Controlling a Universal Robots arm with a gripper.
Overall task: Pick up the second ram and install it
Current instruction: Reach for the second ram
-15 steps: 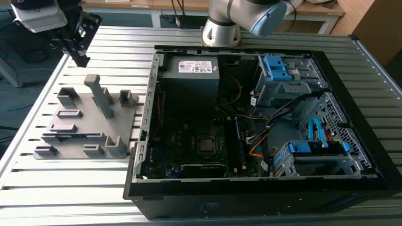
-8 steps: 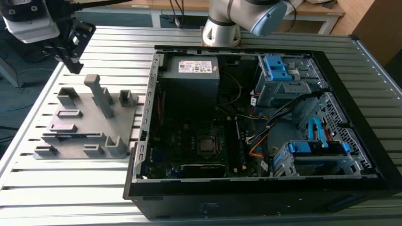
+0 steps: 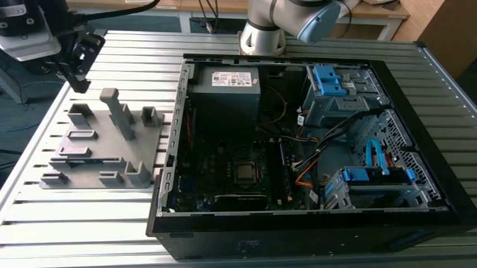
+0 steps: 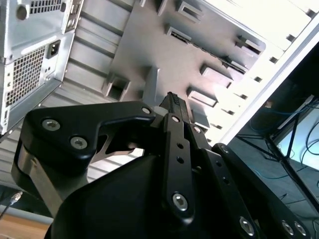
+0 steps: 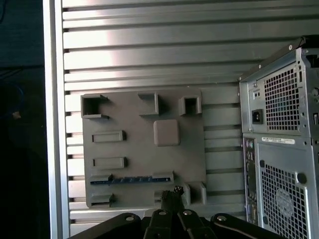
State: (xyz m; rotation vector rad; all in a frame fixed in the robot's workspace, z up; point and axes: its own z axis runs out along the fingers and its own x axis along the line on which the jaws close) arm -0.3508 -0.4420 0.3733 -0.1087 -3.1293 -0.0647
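1. Closest to the wrist cameras I see the black linkage of the gripper [image 4: 172, 102]. Its fingers are pressed together into a single tip and carry nothing.
2. Just beyond that tip lies the grey fixture plate [image 5: 144, 159] with its tall post [image 3: 118, 114]. The gripper hangs above the plate without touching it.
3. On that plate the second ram [image 5: 130, 179] sits in a slot between two low blocks [image 5: 101, 179], showing as a thin dark blue-green strip. In the first wrist view it is near the fingertips, yet apart from them.
4. In the exterior view the plate rests on the slatted metal table [image 3: 134, 50] at 9 o'clock from the frame's middle. The gripper hovers at 10 o'clock, over the plate's far corner.
5. An open computer case [image 3: 313, 231] spans the middle through 3 o'clock, just beside the plate. I can see its motherboard [image 3: 216, 162] exposed, with the CPU socket [image 3: 246, 172] near centre.
6. Farthest off, at 12 o'clock, the arm's base [image 3: 262, 33] stands behind the case.
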